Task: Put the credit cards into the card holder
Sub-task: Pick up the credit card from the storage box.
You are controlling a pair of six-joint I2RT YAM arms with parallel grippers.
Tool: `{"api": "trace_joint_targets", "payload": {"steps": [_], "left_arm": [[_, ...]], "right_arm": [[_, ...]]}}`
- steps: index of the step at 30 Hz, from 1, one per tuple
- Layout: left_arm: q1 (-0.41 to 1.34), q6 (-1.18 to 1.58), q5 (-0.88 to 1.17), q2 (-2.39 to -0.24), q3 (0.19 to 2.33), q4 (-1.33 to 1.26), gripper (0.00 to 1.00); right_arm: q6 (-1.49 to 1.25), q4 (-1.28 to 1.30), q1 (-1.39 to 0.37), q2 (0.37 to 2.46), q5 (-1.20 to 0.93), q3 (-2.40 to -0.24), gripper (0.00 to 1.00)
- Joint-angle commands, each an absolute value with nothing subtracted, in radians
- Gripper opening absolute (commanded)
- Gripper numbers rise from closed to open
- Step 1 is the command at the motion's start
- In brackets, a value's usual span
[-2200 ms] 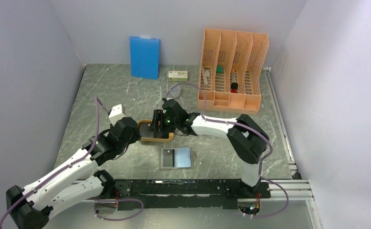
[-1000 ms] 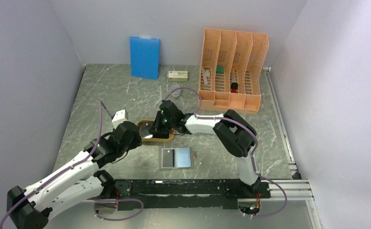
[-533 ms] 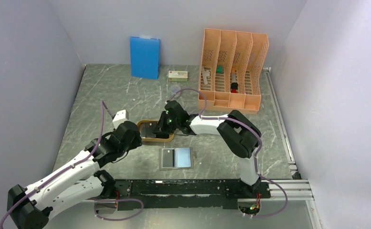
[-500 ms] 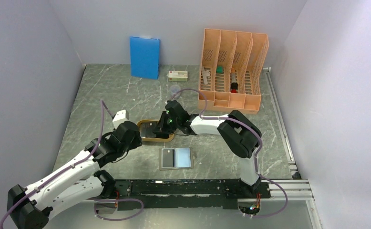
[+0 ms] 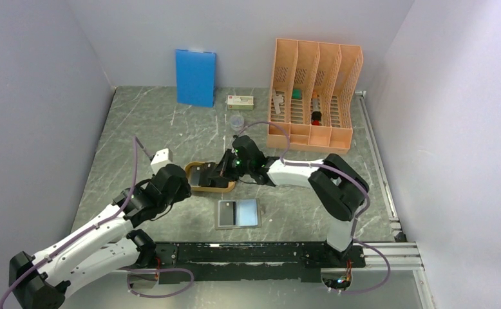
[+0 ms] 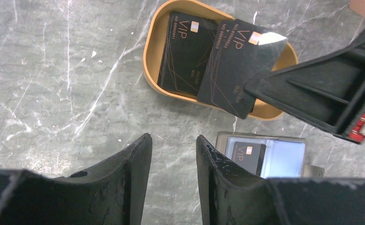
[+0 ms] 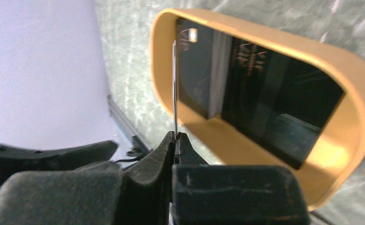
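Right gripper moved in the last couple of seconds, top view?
Yes. The right gripper has shifted right, from over the orange tray's middle to its right end, jaws shut on a credit card.

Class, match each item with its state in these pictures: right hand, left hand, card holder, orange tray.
Column 1:
1. right hand
2. left hand
3. card holder
4. orange tray

Column 2:
A. open, holding nothing
B. lies open with a pocketed card
C. shut on a black card
D. contains a flat card

Pairs: 1-C, 2-A, 3-B, 4-D
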State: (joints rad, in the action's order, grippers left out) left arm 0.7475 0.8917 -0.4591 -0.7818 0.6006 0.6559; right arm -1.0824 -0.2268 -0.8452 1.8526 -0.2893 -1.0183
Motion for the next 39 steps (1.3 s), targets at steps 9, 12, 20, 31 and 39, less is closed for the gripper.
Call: {"api": "trace_joint_targets", "payload": {"steps": [9, 12, 20, 31, 39], "left_arm": [[0.742, 0.935, -0.488, -0.736, 0.635, 0.708, 0.45], [0.742, 0.944, -0.507, -0.728, 0.653, 0.733, 0.45], [0.741, 0.962, -0.507, -0.664, 0.649, 0.720, 0.47], [0.742, 0.920, -0.278, -0.417, 0.648, 0.471, 0.54], [0.742, 0.860, 0.005, -0.417, 0.592, 0.199, 0.58]], "right_arm": [[-1.393, -0.248, -0.838, 1.703, -0.324, -0.943, 0.00], [-1.459, -0.280, -0.834, 1.668, -0.338, -0.911, 0.00], [-1.316, -0.260, -0.821, 1.627, -0.347, -0.926, 0.00], [-1.004, -0.396, -0.796, 1.325, -0.570, -0.710, 0.00], [-1.041, -0.514, -0.795, 1.152, -0.663, -0.616, 0.00]]}}
